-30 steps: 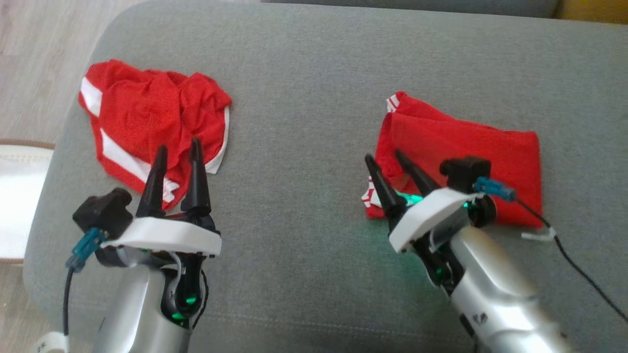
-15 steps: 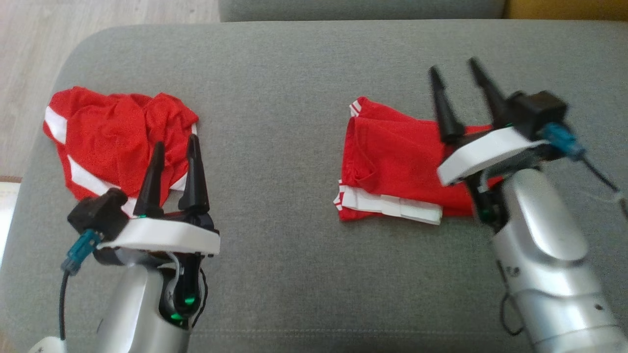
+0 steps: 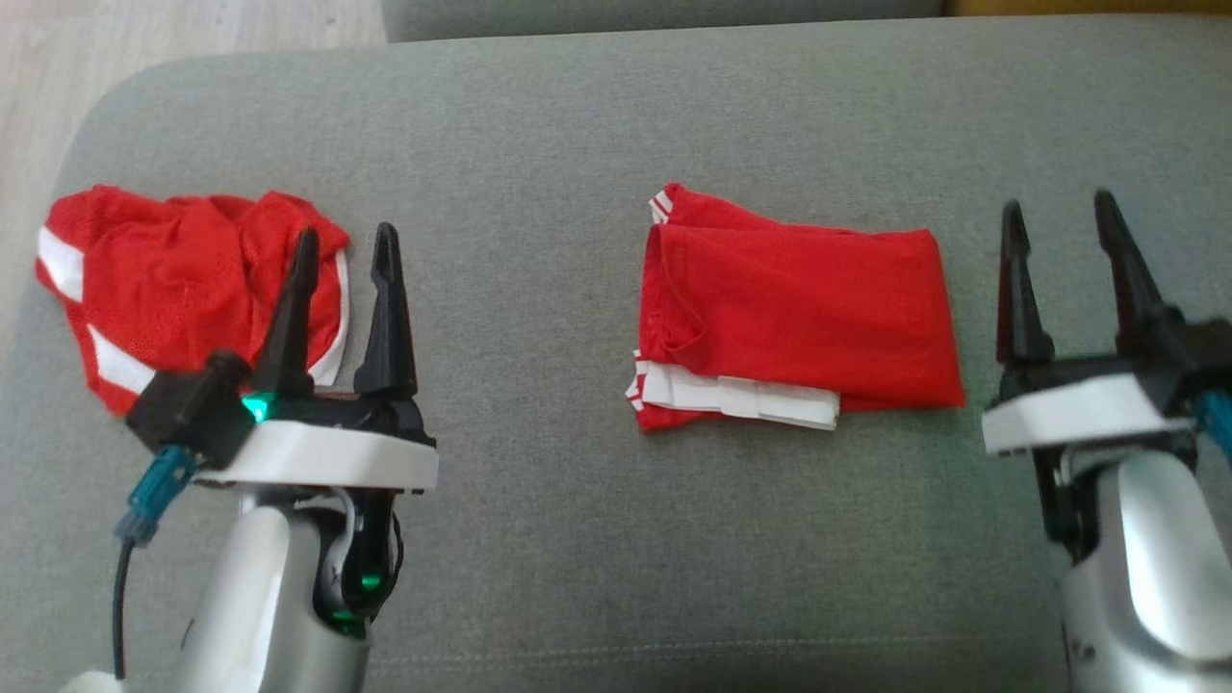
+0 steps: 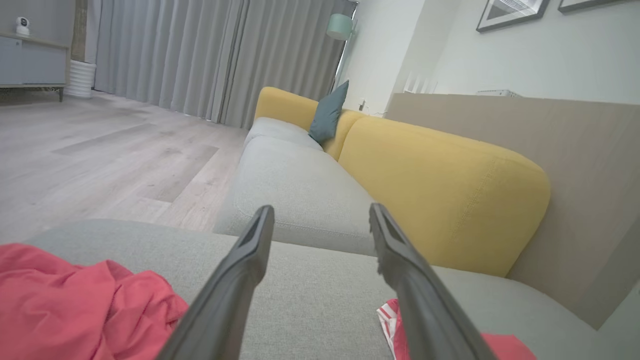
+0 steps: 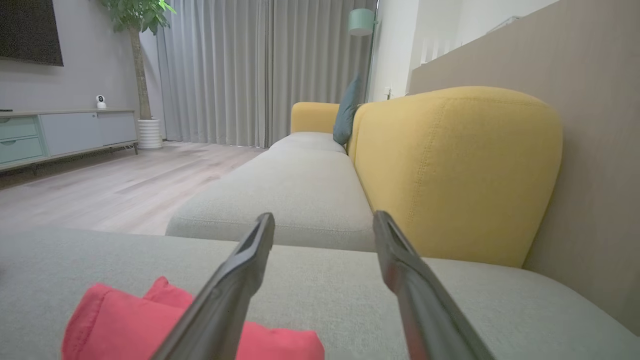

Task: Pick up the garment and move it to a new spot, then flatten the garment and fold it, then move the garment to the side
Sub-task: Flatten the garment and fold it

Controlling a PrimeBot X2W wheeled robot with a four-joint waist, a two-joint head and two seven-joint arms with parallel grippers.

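Head view: folded red garment (image 3: pixel 799 308) on grey sofa (image 3: pixel 539 144).

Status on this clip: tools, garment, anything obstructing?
Left tool open, empty. Right tool open, empty, beside folded garment, not touching. It lies flat on grey cushion. Second red garment crumpled at left, out of the way.

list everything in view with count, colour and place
folded garment: one, red with white trim, middle of near cushion
crumpled garment: one, red with white stripes, its left end
seat cushions: two, grey, nearer one under both garments
backrests: two, yellow, behind the cushions
pillow: one, teal, against the far backrest
curtains: one run, grey, far wall
floor: one, pale wood, beside the sofa
left fingers: two, black, open, by the crumpled garment
right fingers: two, black, open, right of folded garment
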